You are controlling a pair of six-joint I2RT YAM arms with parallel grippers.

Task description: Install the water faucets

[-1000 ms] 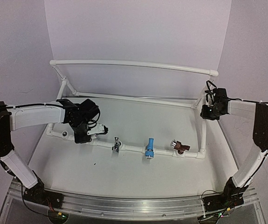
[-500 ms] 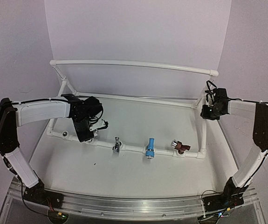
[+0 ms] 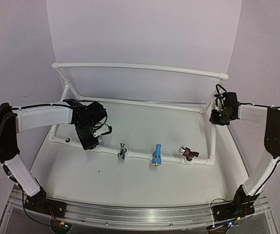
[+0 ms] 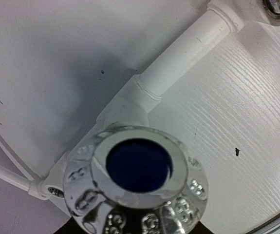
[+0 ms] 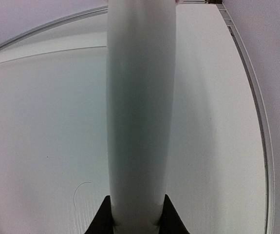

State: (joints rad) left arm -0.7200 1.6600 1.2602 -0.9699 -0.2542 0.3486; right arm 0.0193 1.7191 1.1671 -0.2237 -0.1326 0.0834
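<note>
My left gripper (image 3: pixel 94 136) is shut on the white faucet (image 3: pixel 103 130) and holds it just above the front pipe of the white PVC frame (image 3: pixel 135 155). In the left wrist view the faucet's chrome knob with its dark blue cap fills the lower middle, over a pipe fitting (image 4: pixel 125 109). The chrome faucet (image 3: pixel 122 151), the light blue faucet (image 3: pixel 156 155) and the reddish-brown faucet (image 3: pixel 188 153) sit in sockets along the front pipe. An empty round socket (image 3: pixel 68 140) lies left of my left gripper. My right gripper (image 3: pixel 218 115) is shut on the frame's right pipe (image 5: pixel 140 112).
The frame's top rail (image 3: pixel 140 67) and back rail (image 3: pixel 144 104) run behind the work area. A white backdrop stands behind them. A metal rail (image 3: pixel 140 214) runs along the near edge by the arm bases. A small dark speck (image 3: pixel 99 171) lies on the table.
</note>
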